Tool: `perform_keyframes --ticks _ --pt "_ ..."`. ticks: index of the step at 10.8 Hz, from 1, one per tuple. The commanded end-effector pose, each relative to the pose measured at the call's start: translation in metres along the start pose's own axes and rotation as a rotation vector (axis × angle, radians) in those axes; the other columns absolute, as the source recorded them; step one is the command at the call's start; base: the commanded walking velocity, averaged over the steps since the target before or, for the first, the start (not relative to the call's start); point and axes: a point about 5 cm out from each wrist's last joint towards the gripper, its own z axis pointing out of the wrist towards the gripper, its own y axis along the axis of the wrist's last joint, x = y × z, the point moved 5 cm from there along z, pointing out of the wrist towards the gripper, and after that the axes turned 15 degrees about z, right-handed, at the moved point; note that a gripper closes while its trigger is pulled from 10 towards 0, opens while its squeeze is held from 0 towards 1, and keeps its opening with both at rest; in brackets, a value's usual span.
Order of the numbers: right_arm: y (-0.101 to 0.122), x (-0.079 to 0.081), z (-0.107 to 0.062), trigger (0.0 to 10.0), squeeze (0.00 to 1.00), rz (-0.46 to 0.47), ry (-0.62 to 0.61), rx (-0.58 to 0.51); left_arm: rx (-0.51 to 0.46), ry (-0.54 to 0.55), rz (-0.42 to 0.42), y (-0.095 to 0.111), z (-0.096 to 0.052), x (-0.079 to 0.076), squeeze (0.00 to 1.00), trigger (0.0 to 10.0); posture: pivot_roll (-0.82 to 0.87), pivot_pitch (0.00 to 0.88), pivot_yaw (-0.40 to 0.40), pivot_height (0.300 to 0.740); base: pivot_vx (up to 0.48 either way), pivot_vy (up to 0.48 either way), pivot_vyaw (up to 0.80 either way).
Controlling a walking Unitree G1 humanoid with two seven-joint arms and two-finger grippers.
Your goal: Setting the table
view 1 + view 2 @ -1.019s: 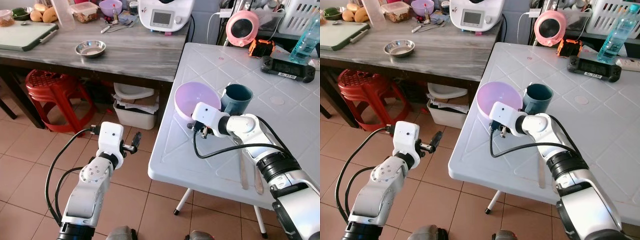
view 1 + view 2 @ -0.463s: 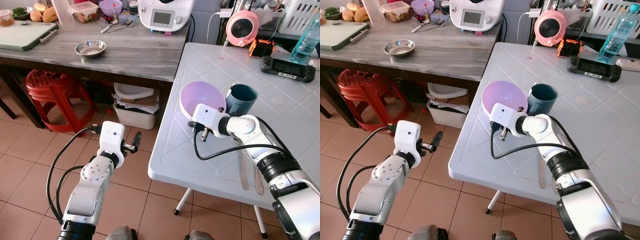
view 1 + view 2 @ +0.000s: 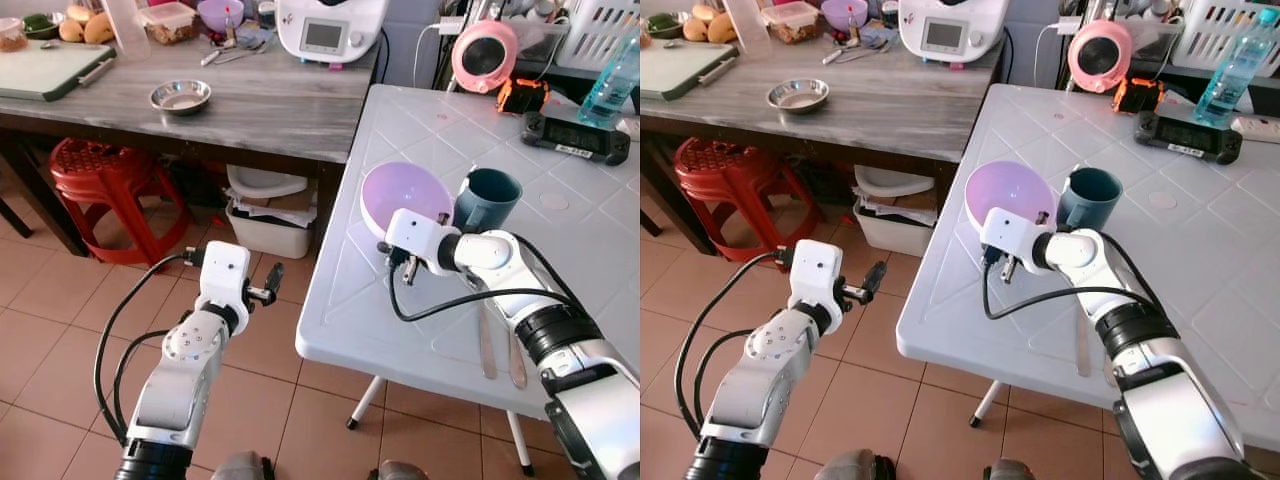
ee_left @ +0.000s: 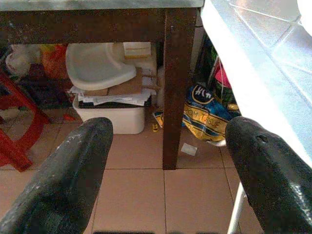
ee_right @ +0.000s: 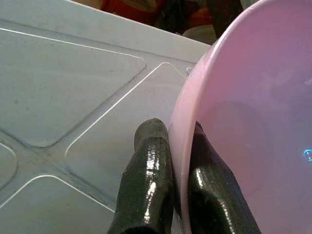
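Pinching the rim of the pink bowl (image 5: 253, 126), the right end effector (image 5: 178, 190) has one black finger (image 5: 151, 180) outside the wall and the other inside, a grip the right wrist view makes plain while the head views hide it behind the white wrist housing. From the head views, the bowl (image 3: 405, 195) sits tilted on the white surface (image 3: 560, 260) near its left edge, just beside a dark teal cup (image 3: 485, 198). Two utensils (image 3: 500, 345) lie on the surface under the right forearm.

Compared with a second ago, the bowl has moved a little farther onto the surface, and the cup with it, while the right arm has hardly moved.

Bent at the elbow, the right arm reaches leftward across the surface, wrist turned toward the bowl. The left arm is held out over the tiled floor (image 3: 60, 330) beside the surface, its end effector (image 4: 168, 161) spread wide and holding nothing; its wrist view looks under a dark wooden surface (image 3: 240, 100) at a white bin (image 4: 105, 114).
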Motion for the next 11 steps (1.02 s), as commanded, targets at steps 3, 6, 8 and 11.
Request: perform_keyframes --ticks 3,6,8,11 --pt "0.032 -0.015 -0.003 0.0 0.0 -0.03 -0.1 -0.144 0.014 0.04 -0.002 -0.002 0.003 0.005 0.0 10.0 -0.04 0.0 0.009 0.74 0.0 0.0 0.0" --pt "0.071 -0.017 -0.009 10.0 0.0 0.039 -0.238 -0.371 -0.016 0.076 -0.012 0.001 0.004 0.012 0.0 10.0 -0.04 0.0 0.01 0.74 0.0 0.32 0.0" --pt "0.084 -0.012 -0.018 10.0 0.0 0.117 -0.331 -0.494 -0.056 0.09 -0.019 0.009 0.006 0.016 0.0 10.0 -0.04 0.0 0.01 0.74 0.0 0.48 0.0" --pt "0.085 -0.006 -0.033 10.0 0.0 0.209 -0.437 -0.597 -0.112 0.171 0.022 0.02 0.01 0.032 0.0 10.0 -0.05 0.0 0.012 0.74 0.0 0.48 0.0"
